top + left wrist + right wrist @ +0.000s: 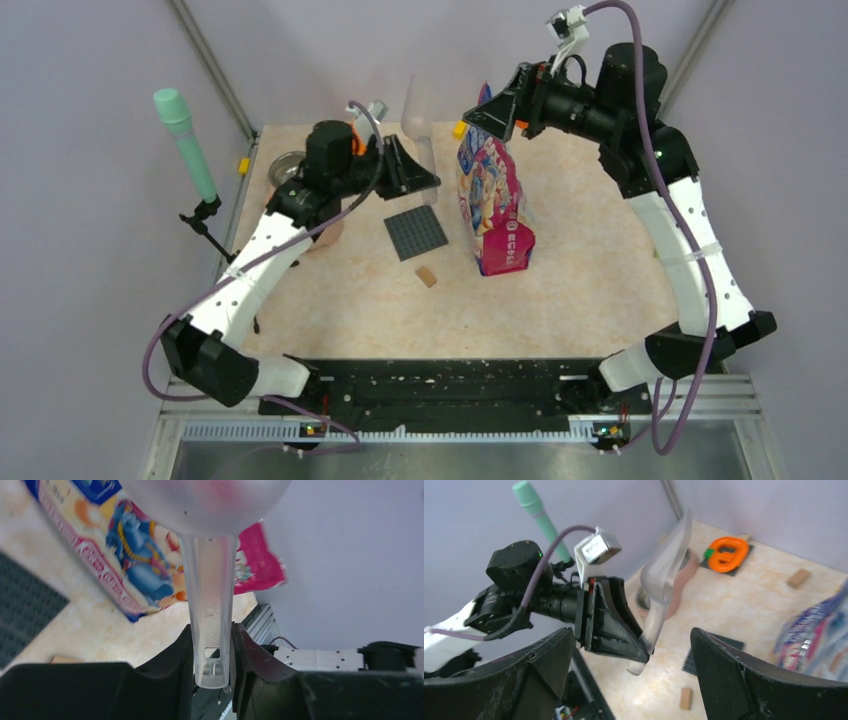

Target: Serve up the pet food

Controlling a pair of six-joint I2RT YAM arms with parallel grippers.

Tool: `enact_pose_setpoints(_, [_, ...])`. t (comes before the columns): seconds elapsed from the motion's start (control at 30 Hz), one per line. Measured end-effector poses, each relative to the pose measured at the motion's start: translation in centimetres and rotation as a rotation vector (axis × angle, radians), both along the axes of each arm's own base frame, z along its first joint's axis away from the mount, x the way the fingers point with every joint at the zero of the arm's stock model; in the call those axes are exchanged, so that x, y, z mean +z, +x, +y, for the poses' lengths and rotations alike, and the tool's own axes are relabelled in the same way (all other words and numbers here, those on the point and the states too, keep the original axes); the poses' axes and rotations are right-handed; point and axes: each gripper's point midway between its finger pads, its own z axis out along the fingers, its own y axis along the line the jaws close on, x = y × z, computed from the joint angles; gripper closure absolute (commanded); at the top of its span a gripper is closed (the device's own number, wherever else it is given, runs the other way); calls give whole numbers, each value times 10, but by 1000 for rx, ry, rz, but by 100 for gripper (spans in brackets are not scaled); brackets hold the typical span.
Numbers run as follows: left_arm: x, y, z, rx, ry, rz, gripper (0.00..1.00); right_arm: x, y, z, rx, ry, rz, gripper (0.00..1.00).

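Note:
The pink-and-blue cat food bag (495,205) stands upright at the table's middle; it also shows in the left wrist view (125,555) and at the right edge of the right wrist view (819,635). No kibble is visible. My left gripper (412,172) is shut on the handle of a clear plastic scoop (420,115), held in the air left of the bag; the handle sits between the jaws in the left wrist view (211,630). My right gripper (492,112) hovers above the bag's top, open and empty, with jaws wide apart in the right wrist view (633,632).
A dark grey studded plate (415,232) and a small tan block (427,276) lie left of the bag. A metal bowl (288,168) sits at the far left, a pinkish bowl (326,238) under the left arm. A green-tipped microphone (185,140) stands off the left edge. An orange ring (725,553) lies at the back.

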Motion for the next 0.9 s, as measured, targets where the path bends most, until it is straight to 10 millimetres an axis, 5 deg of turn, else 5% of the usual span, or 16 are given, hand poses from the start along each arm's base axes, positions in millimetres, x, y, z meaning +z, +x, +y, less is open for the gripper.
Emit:
enact_pose_setpoints(0.17, [74, -4, 12, -79, -200, -201, 100, -6, -6, 22, 120, 116, 73, 13])
enact_pose_setpoints(0.33, [121, -25, 6, -201, -372, -303, 100, -26, -9, 40, 221, 209, 168, 12])
enact_pose_setpoints(0.5, [141, -41, 2, -296, -464, -326, 100, -36, -13, 47, 275, 252, 224, 11])
enact_pose_setpoints(0.9, [148, -50, -3, -400, -547, -300, 100, 5, -31, 54, 386, 360, 134, 13])
